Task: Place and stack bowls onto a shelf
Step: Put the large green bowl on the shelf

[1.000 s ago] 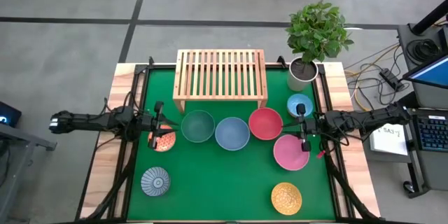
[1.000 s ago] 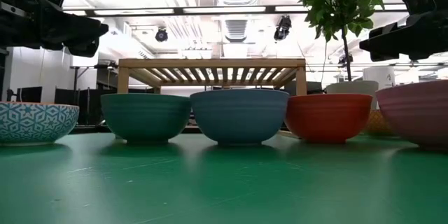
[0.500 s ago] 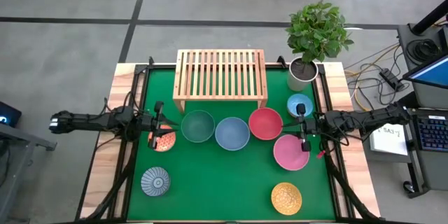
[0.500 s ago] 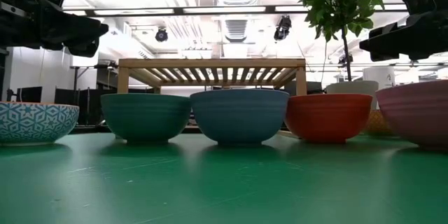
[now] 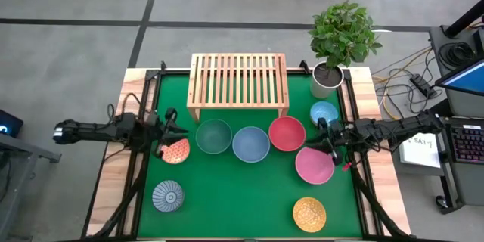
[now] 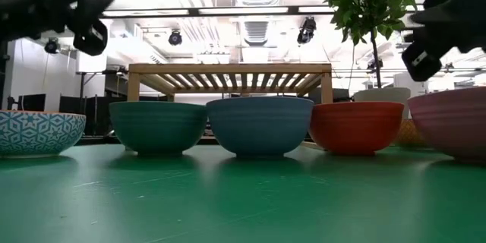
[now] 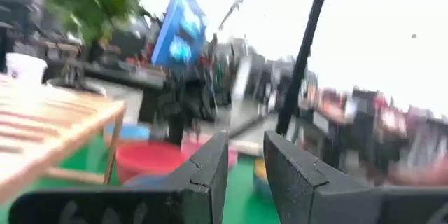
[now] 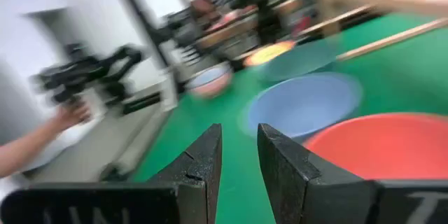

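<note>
Green mat [image 5: 242,189]: eight bowls [image 5: 251,144], one shelf [image 5: 237,85], two grippers' fingers [image 7: 210,175] slightly parted, empty.

shelf [image 5: 237,85]: low light-wood rack with slatted top, standing upright at the far side of the bench, nothing on it
green bowl [image 5: 214,136], blue-grey bowl [image 5: 251,144], red bowl [image 5: 286,133]: upright, side by side in a row just in front of the shelf
pink bowl [image 5: 314,165]: near the red one, toward the right
light blue bowl [image 5: 324,113]: by the right edge
orange patterned bowl [image 5: 175,151]: left of the green one
dark grey-blue patterned bowl [image 5: 168,196]: near-left
yellow patterned bowl [image 5: 309,213]: near-right
</note>
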Available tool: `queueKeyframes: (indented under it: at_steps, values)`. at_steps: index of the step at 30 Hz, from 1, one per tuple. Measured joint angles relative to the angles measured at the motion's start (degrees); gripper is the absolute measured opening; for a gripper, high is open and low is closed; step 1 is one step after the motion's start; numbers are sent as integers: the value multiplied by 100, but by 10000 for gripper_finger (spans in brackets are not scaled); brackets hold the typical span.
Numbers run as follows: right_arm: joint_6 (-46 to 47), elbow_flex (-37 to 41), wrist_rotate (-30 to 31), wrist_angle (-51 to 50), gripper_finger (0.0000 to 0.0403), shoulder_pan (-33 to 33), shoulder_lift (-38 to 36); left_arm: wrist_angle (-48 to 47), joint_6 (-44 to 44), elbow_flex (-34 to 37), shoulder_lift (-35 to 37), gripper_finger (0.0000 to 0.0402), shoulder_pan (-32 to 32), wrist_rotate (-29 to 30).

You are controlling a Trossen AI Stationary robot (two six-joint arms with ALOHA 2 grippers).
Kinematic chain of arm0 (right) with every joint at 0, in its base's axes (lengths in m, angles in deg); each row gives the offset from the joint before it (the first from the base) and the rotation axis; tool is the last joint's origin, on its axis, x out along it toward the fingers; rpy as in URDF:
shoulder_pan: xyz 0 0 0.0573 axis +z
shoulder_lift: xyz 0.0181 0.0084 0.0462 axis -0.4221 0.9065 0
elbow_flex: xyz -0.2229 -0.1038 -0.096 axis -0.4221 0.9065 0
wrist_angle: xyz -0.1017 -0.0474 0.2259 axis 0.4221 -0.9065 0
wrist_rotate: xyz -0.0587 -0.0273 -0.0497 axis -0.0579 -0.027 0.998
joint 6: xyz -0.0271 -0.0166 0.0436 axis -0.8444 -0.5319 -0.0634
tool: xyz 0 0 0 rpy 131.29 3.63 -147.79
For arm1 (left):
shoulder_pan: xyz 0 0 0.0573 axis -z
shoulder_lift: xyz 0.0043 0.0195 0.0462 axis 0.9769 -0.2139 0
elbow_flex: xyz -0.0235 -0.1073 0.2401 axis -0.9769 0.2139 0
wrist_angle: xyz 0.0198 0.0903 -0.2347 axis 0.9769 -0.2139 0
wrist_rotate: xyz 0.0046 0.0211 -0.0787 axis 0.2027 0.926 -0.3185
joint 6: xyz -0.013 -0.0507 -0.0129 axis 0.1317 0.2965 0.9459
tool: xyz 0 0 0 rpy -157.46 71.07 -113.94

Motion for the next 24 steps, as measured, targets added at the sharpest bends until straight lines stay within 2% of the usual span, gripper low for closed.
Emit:
queueKeyframes:
  at_steps: [2, 6, 10, 12, 19, 24]
  values:
    - [99, 2, 28, 281, 84, 77, 95, 418, 81, 2, -6, 76, 1, 123]
    - [95, 2, 138, 1461, 84, 183, 481, 1082, 287, 0, -89, 76, 4, 120]
    - [24, 0, 187, 2432, 84, 208, 1066, 1336, 519, 0, -287, 76, 8, 120]
    - [-2, -103, 188, 2506, 84, 208, 1340, 1402, 700, 0, -432, 76, 8, 120]
    - [-207, -1317, 182, 1553, 84, 208, 2456, 1508, 1333, 0, -1120, 76, 124, 120]
    - [-105, -2663, 392, -376, 84, 208, 3216, 2011, 1419, 0, -1652, 76, 317, 117]
